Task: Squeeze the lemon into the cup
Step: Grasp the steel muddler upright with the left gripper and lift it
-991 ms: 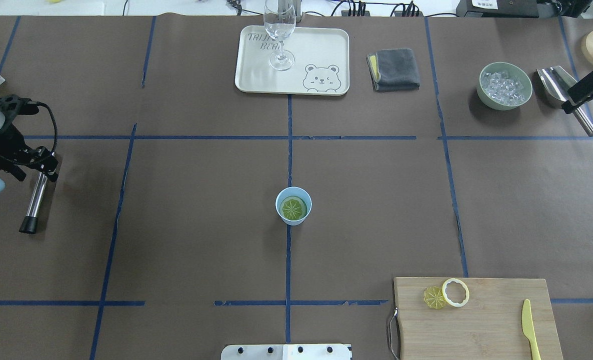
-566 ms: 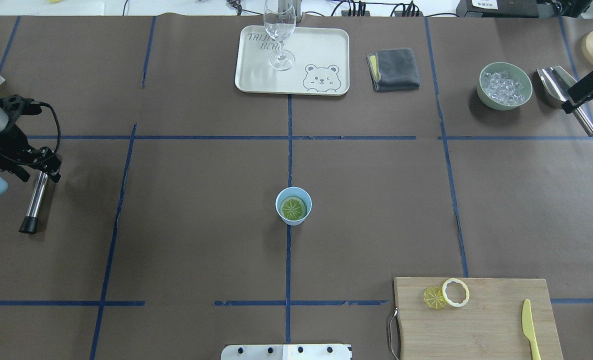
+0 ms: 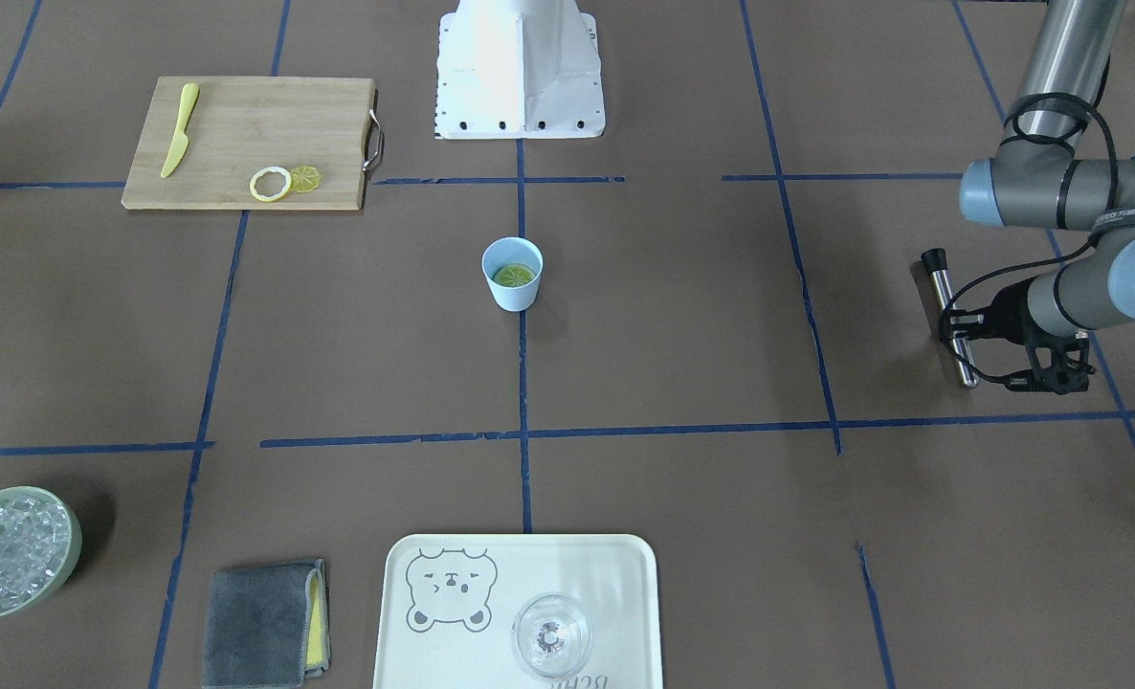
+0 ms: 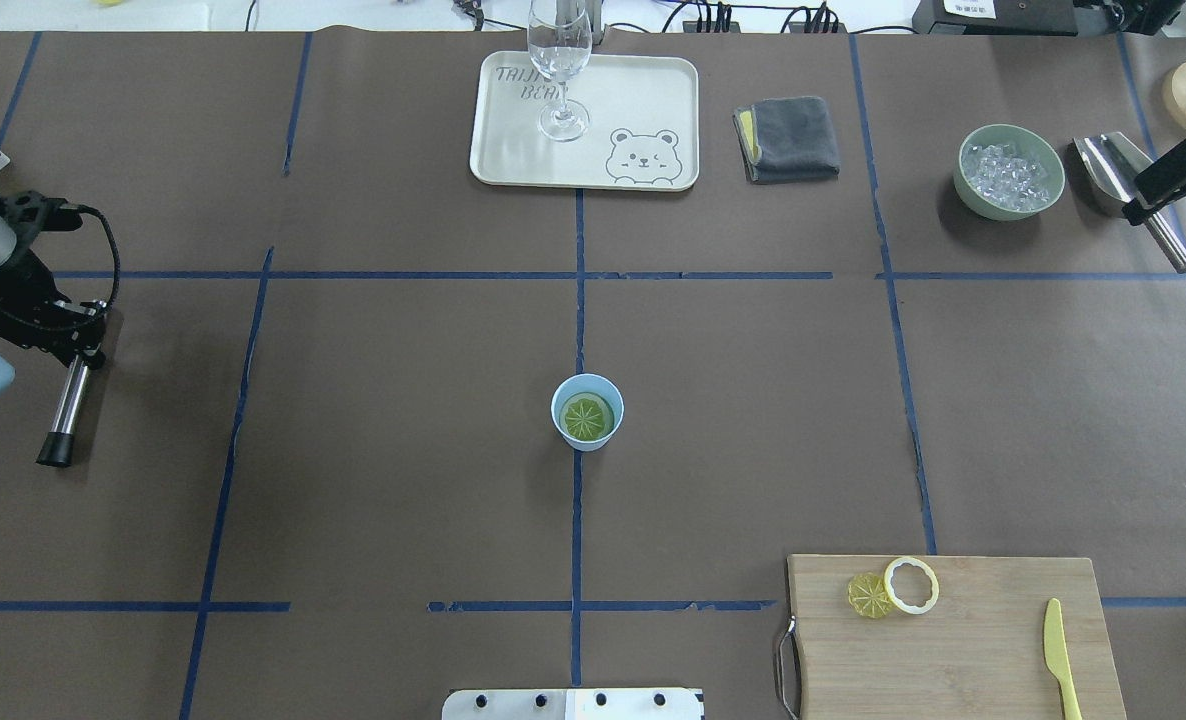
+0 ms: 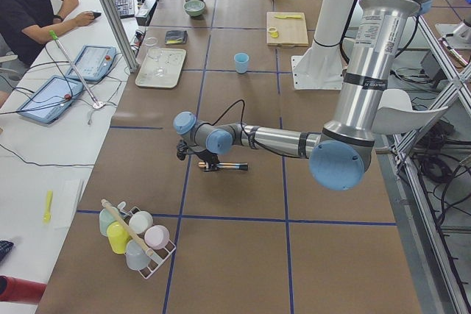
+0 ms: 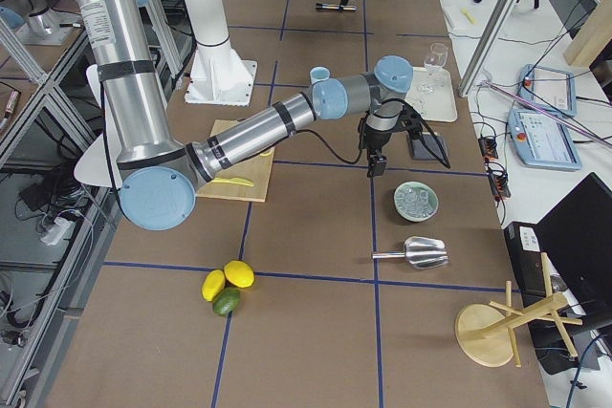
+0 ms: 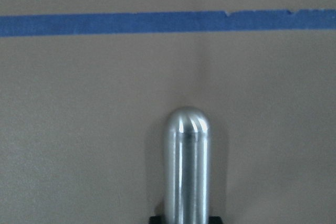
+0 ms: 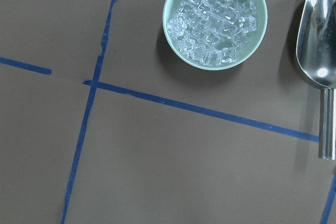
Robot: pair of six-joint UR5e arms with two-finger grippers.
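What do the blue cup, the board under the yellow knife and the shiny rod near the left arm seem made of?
Cup: probably plastic, matte; even light-blue colour, thin wall, no glare.
Board: wood or bamboo, unvarnished look; pale brown with streaked grain.
Rod: polished metal, likely steel; mirror-like highlights in the left wrist view. Its black end cap may be rubber or plastic.

You see the left gripper (image 4: 81, 345) close on the steel rod (image 4: 63, 410), and the rod barely moves.
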